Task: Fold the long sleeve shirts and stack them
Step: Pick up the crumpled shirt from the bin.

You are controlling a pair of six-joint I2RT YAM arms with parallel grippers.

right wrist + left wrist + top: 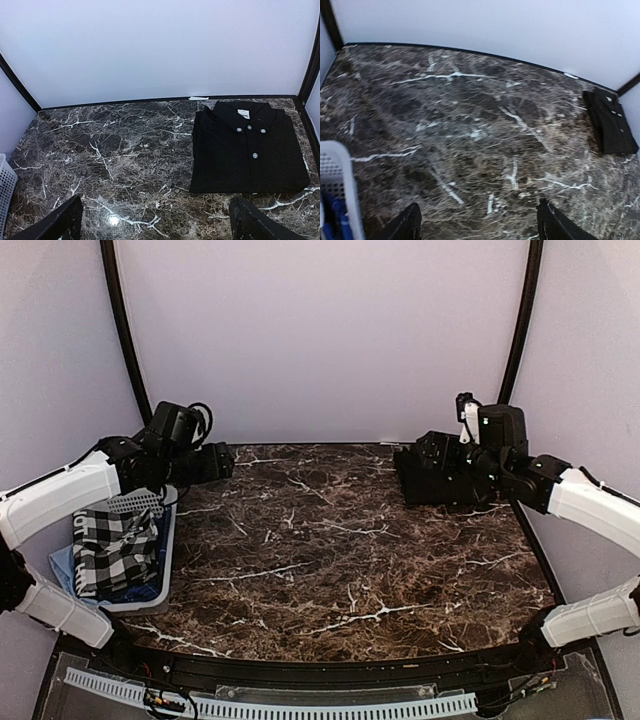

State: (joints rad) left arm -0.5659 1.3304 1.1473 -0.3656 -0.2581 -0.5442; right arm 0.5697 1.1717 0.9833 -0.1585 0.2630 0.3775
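Marble tabletop (320,540), folded black shirt (247,150) far right, collar toward back wall (150,50)

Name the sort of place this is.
Likely a robot test booth: lilac walls and black corner posts enclose a dark marble-patterned tabletop holding a folded black button-up shirt and a white perforated plastic basket.

A: What do we have on the table (330,540)?
B: We see dark marble with white veins. A folded black shirt (247,150) lies flat near the far right corner, collar toward the back wall. A white perforated basket (135,502) sits at the left edge, well apart.
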